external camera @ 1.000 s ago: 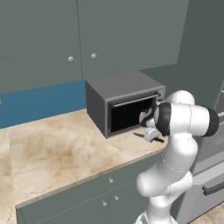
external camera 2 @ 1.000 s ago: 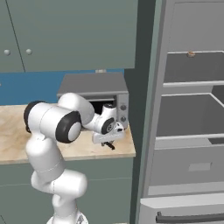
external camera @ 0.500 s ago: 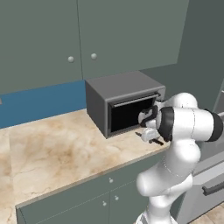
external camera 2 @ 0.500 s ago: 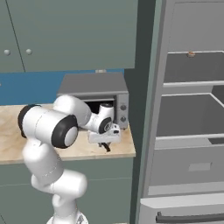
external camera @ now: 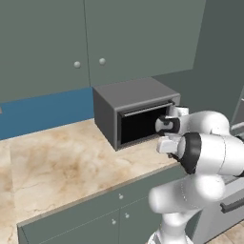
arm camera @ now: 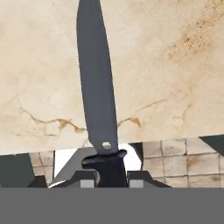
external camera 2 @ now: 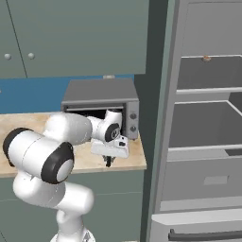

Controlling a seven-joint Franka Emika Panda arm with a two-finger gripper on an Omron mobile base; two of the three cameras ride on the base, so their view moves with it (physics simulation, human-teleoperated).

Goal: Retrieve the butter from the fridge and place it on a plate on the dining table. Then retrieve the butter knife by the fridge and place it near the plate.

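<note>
Kitchen: grey-green wall cabinets (external camera: 95, 38), marbled worktop (external camera: 62, 162), toaster oven (external camera: 131, 112), open fridge (external camera 2: 203, 142) at right.

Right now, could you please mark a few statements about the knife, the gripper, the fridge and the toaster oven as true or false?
1. The gripper is shut on the butter knife. True.
2. The knife's blade lies over the marbled worktop. True.
3. The fridge is closed. False: it stands open, shelves showing.
4. The toaster oven sits on the floor. False: it sits on the worktop.
5. A plate lies beside the toaster oven. False: no plate shows there.
</note>
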